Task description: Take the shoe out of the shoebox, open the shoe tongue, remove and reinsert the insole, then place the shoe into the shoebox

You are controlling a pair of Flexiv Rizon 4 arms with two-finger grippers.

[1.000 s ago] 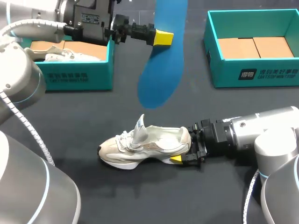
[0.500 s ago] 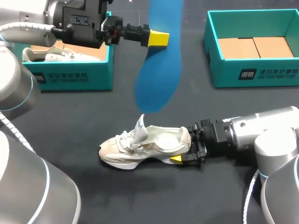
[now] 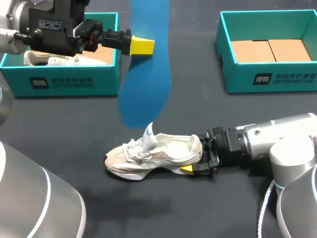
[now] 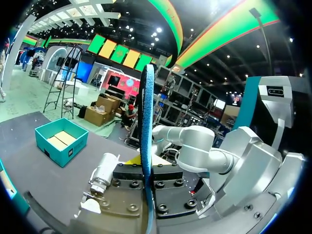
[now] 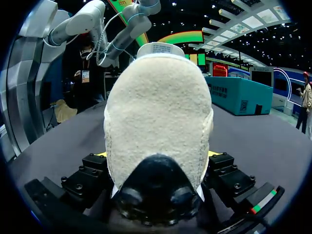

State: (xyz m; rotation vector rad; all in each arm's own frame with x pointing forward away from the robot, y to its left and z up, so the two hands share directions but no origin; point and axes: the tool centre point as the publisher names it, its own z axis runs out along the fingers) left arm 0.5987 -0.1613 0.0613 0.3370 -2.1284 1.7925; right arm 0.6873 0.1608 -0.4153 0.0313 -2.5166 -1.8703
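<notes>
Hanging over the tabletop, the blue insole was clamped edge-on in the left claw, at 12 o'clock from the pale shoe. The shoe sat on its sole, toe toward 9 o'clock and tongue raised, its heel pinched by the right claw at 3 o'clock. The insole looked light, thin and floppy, likely steadier gripped mid-length. The shoe seemed soft-sided and firmest at the heel. An open shoebox stood at 2 o'clock.

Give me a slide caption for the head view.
Left claw holds the blue insole aloft; right claw grips the shoe by its heel.
</notes>
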